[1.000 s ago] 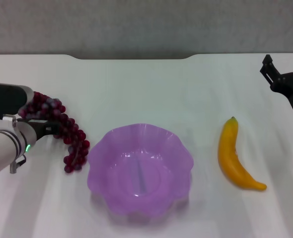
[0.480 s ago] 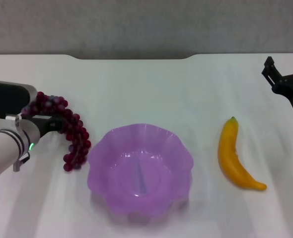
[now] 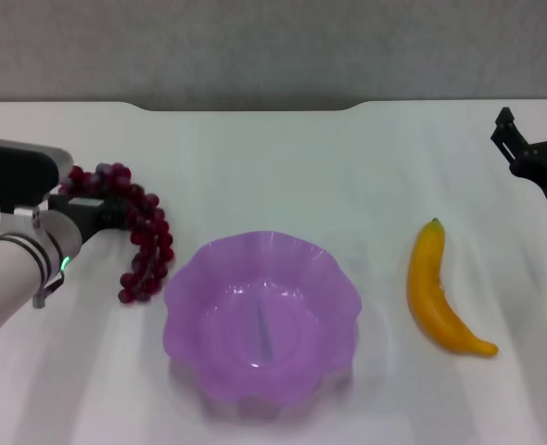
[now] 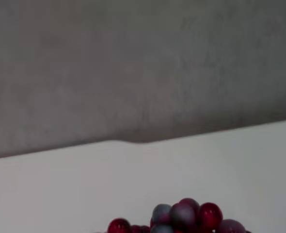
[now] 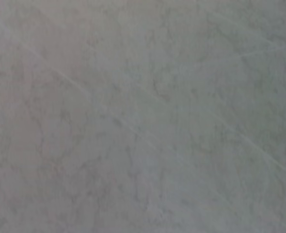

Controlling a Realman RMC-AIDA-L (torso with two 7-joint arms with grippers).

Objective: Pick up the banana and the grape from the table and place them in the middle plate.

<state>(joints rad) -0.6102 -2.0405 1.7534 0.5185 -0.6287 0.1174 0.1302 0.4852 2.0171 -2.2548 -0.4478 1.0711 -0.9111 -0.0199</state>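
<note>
On the far left I have the left tool (image 3: 95,215) clamped on the upper end of the grape (image 3: 142,236), the bunch dangling just left of the middle plate (image 3: 260,317). The plate sits centre on the counter (image 3: 283,167). The banana (image 3: 438,292) lies right of it. My right tool (image 3: 536,148) hangs spread apart, holding nothing, far right.

Head view overlooks table (image 3: 283,176); right wrist perhaps faces wall.
</note>
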